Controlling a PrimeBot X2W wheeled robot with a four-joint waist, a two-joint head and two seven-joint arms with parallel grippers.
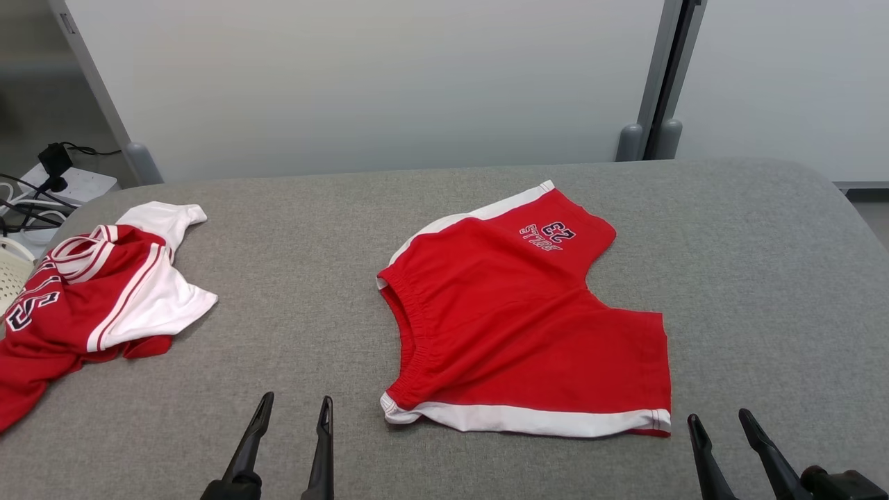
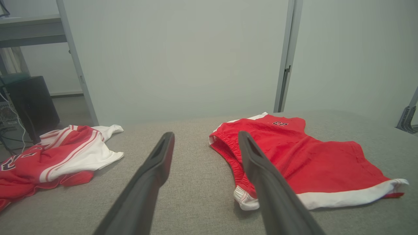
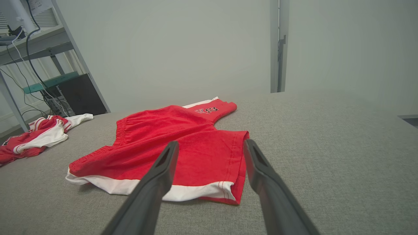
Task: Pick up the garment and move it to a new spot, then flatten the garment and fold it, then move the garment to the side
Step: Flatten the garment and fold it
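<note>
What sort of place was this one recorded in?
Probably a lab or office test area, not a home: a grey fabric-covered table backed by pale partition panels, a power strip with cables, and a black computer tower under a shelf.

matt red cloth shorts [image 1: 528,326] on a rough grey woven table [image 1: 750,278].

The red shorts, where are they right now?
The red shorts lie spread on the grey table, right of centre in the head view, with the crumpled jersey far to their left.
</note>
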